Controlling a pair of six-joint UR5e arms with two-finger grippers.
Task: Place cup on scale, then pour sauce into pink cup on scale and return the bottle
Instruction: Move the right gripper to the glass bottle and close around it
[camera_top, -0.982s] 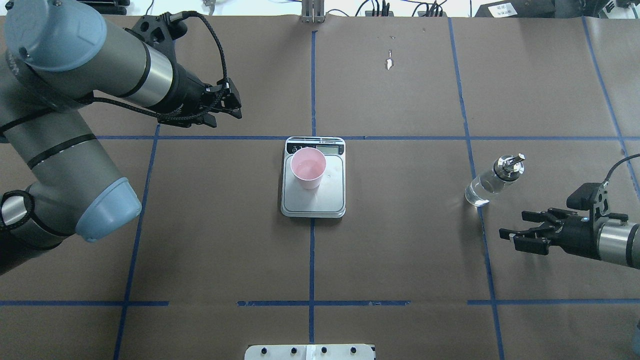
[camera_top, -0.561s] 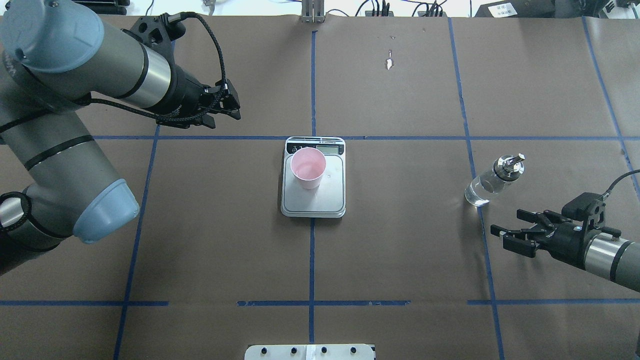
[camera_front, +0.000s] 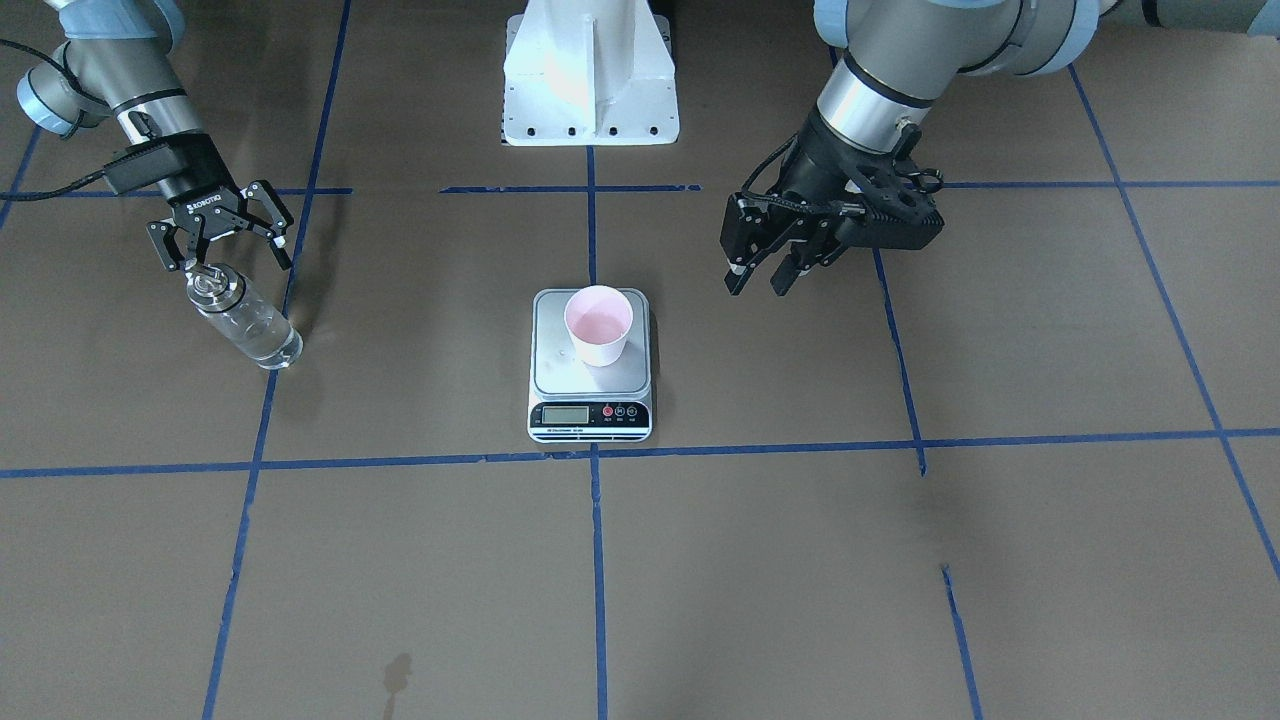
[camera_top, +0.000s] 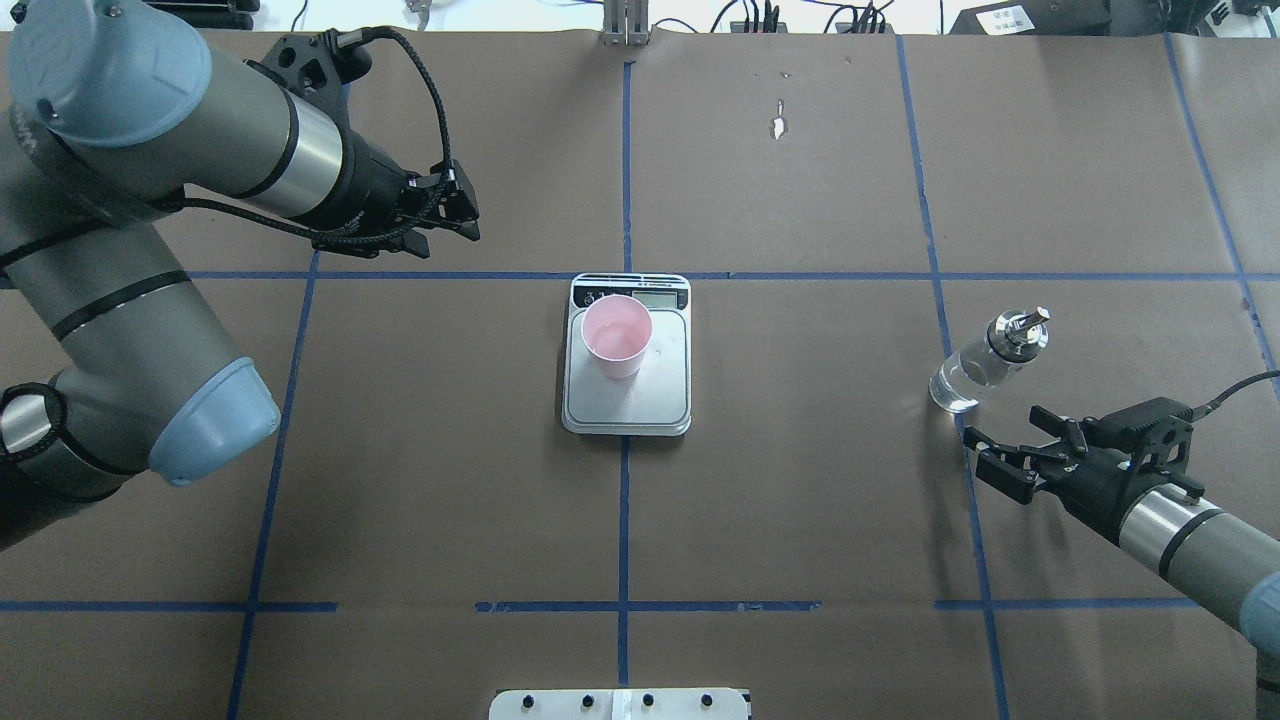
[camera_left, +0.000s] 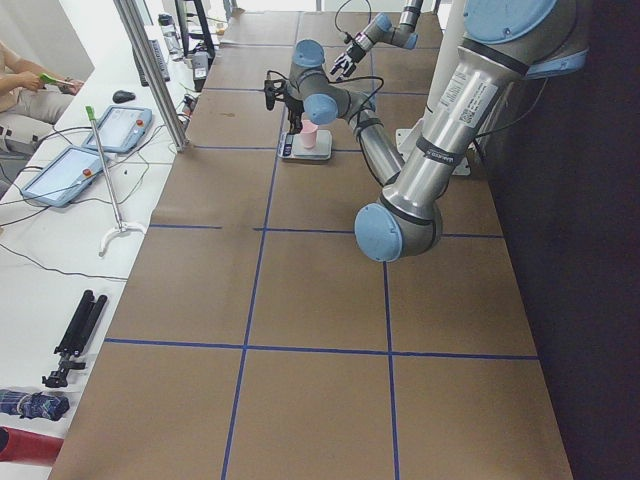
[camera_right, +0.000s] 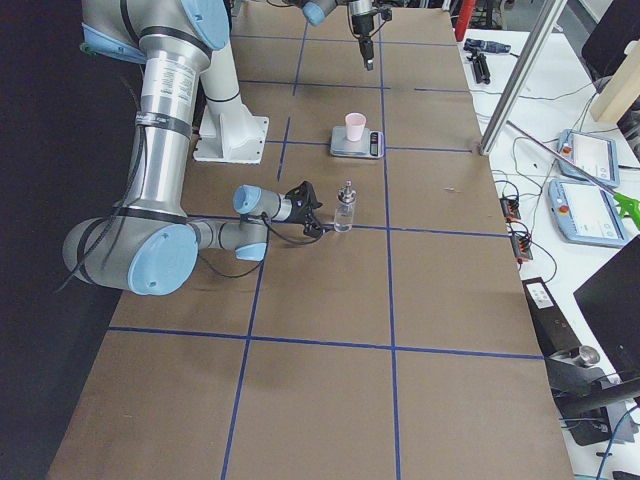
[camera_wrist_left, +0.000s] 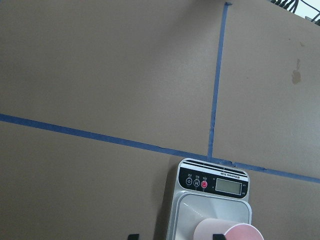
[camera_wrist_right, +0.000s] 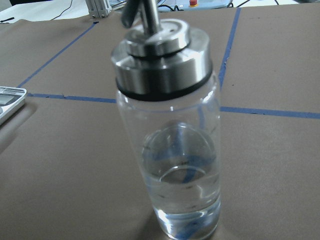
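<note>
Brown paper covers the desk (camera_top: 800, 500), ruled into squares by blue tape lines (camera_top: 624, 520), with a small pale tear (camera_top: 779, 127) in the paper toward the far edge. The silver scale (camera_top: 627, 405) sits at the middle where two tape lines cross. The pink cup (camera_top: 617, 335) stands upright on its steel platform, toward the display end and nearer the robot's left, covering part of the black strip in the overhead view. Whether anything lies in the cup cannot be told. The display is too small to read. Well apart, on the robot's right, the glass bottle (camera_top: 985, 362) stands upright on the desk over a tape line, metal pourer cap on top. The clear sauce (camera_wrist_right: 182, 192) fills only its lower part. The right end effector (camera_top: 985, 450) is low and just beside the bottle on the robot's side, its fingers spread wide and empty, pointing at the bottle without touching it. The bottle fills the right wrist view. The left end effector (camera_top: 472, 220) hangs above the desk beyond the scale's left far corner, fingers parted and holding nothing, clear of the cup. A black braided cable (camera_top: 430, 90) loops along the left arm's wrist. The white robot base (camera_front: 590, 70) stands behind the scale. Off the desk, on the operators' side, lie tablets (camera_left: 120, 128).
</note>
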